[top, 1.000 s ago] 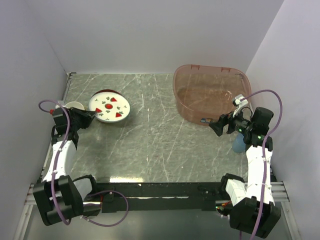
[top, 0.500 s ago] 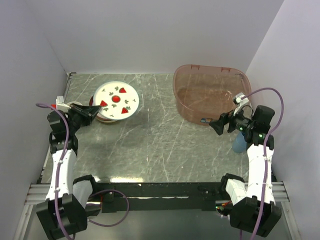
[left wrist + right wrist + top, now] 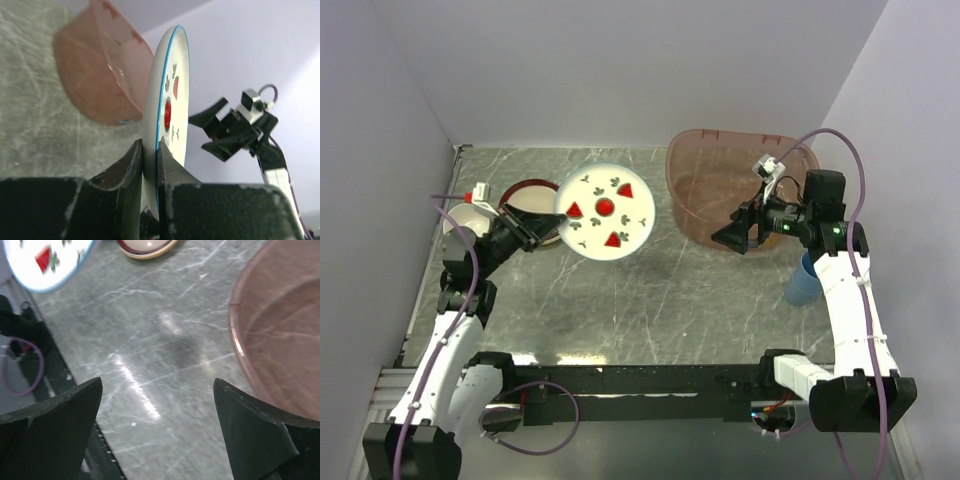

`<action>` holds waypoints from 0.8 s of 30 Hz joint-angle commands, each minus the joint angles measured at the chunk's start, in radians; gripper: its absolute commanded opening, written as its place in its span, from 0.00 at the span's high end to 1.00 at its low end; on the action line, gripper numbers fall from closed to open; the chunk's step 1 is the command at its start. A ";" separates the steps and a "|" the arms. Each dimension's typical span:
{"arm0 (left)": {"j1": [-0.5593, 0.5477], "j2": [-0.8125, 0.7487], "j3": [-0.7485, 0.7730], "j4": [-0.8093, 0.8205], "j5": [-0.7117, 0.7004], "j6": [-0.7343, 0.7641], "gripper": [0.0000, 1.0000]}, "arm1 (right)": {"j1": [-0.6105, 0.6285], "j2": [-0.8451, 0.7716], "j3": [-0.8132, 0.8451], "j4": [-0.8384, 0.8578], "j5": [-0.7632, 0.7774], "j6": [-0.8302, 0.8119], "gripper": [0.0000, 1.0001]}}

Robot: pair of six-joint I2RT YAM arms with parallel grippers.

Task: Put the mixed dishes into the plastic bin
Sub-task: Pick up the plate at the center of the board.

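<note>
White plate [image 3: 605, 210] up off worktop [image 3: 650, 290], left of plastic bin [image 3: 680, 190], edge clamped in left claw [image 3: 533, 228]. Right claw [image 3: 732, 238] spread wide, empty, at bin's near-left corner.

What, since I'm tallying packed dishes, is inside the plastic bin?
No dishes show inside the plastic bin, only its bare translucent floor. The right gripper and arm cover its near-right corner in the top view.

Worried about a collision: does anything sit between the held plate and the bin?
Nothing rests on the table between plate and bin, but the open right gripper hovers at the bin's front-left corner, beside that path. The left gripper grips the plate's rim.
</note>
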 commanded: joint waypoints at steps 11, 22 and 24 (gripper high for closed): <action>-0.339 0.130 0.055 0.336 -0.191 -0.045 0.99 | 0.096 0.073 0.067 0.120 -0.095 0.378 0.00; -0.522 0.269 0.137 0.384 -0.279 -0.002 0.99 | 0.103 0.004 -0.143 0.387 0.025 0.743 0.00; -0.548 0.286 0.150 0.394 -0.288 0.001 0.99 | 0.107 -0.001 -0.172 0.412 0.022 0.757 0.02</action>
